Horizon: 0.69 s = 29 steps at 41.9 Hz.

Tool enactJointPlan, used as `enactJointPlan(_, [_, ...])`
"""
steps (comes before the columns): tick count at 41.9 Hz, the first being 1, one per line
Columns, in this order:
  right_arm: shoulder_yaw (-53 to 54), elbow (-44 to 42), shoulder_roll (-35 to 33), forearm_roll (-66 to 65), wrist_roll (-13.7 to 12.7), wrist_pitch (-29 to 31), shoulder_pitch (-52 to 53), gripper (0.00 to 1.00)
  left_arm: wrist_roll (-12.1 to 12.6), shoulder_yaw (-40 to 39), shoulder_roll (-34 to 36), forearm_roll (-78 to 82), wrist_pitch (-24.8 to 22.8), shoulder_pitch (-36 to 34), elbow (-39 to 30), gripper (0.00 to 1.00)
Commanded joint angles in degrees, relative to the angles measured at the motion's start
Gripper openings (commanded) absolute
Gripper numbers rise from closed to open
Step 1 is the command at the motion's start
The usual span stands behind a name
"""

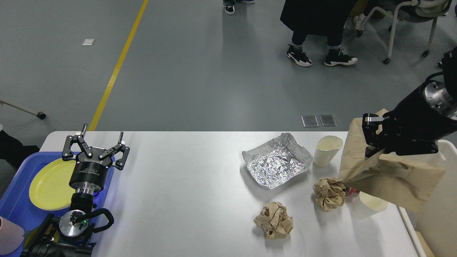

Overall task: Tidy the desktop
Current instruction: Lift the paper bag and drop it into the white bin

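The white desktop (185,185) holds a crumpled foil tray (276,164), an upright paper cup (326,150), two brown paper balls (273,219) (328,192) and a second white cup (367,205) standing near the right edge. A red can (351,191) is mostly hidden behind the right-hand ball. My right gripper (371,137) is shut on a brown paper bag (389,175) and holds it above the desktop's right end. My left gripper (96,141) is open and empty at the desktop's left end, beside the blue tray.
A blue tray (14,207) with a yellow plate (50,184) and a pink item (9,235) sits at the left. A beige bin (437,228) stands off the right edge. People's legs and a chair (392,28) are on the floor behind.
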Motion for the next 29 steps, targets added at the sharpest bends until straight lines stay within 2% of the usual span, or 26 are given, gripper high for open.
enactJointPlan(1, [-2.1,-0.7,-0.3,-0.5,-0.3,-2.8,-1.5,0.00,0.0,0.0,0.0,0.0,0.0,0.0,0.0,0.96])
enactJointPlan(7, [-7.2,-4.5,-1.2,-0.8,-0.5,-8.0,-6.6,0.00,0.0,0.0,0.0,0.0,0.0,0.0,0.0,0.96])
enactJointPlan(13, [-8.3,-11.1,-5.0,-1.0,-0.6,-10.2,-14.0,0.00,0.0,0.0,0.0,0.0,0.0,0.0,0.0,0.96])
enactJointPlan(20, [-7.3,-22.9,-9.5,-1.1,-0.6,-11.0,-26.8,0.00,0.0,0.0,0.0,0.0,0.0,0.0,0.1,0.96])
enactJointPlan(29, [-0.8,-47.3,-13.4,-0.2,-0.6,-11.6,-54.4,0.00,0.0,0.0,0.0,0.0,0.0,0.0,0.1,0.96])
